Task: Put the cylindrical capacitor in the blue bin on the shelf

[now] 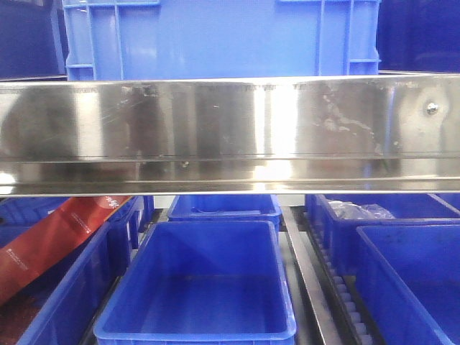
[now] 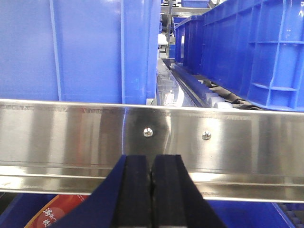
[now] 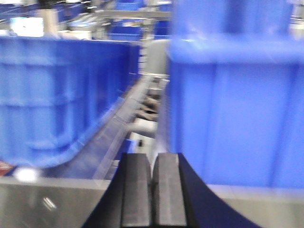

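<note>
Left gripper (image 2: 151, 192) fingers pressed together, nothing between them, facing the shelf (image 2: 71, 137) rail. Right gripper (image 3: 153, 190) fingers likewise closed, empty, blurred view. Cylindrical capacitor not visible anywhere; central blue bin (image 1: 144, 287) looks bare.

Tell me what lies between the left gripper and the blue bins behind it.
The shelf's steel front rail spans the left wrist view, between the shut left gripper and the blue bins. No capacitor is visible.
</note>
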Robot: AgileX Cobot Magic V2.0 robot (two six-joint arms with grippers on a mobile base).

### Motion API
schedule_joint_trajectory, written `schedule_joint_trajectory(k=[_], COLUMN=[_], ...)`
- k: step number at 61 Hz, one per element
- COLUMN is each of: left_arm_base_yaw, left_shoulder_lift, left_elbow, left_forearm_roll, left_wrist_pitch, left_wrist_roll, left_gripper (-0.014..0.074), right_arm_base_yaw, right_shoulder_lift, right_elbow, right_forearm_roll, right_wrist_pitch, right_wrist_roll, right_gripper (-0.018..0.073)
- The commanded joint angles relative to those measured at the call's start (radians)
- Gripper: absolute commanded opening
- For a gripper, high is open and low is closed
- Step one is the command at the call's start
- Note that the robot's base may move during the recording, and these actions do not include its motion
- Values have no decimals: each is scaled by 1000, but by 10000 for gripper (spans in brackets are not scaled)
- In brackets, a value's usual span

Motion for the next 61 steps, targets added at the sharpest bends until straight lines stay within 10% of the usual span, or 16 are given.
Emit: schedule_joint_trajectory(k=[1, 61], left_arm_base_yaw=[-7, -7], left_shoulder_lift=[-6, -6], left_elbow=[-3, -3], left_forearm_roll=[2, 2], left_wrist_pitch=[-21, -21], left_wrist_roll=[-6, -6], left_gripper=[-93, -93], right_arm_base_yaw=[-48, -71], right_shoulder_lift=[-79, -203], right_elbow=[95, 237], right_forearm_roll=[12, -51], right_wrist_pitch=[-42, -90], right_wrist_roll=[-6, -6], right_gripper=[-154, -154])
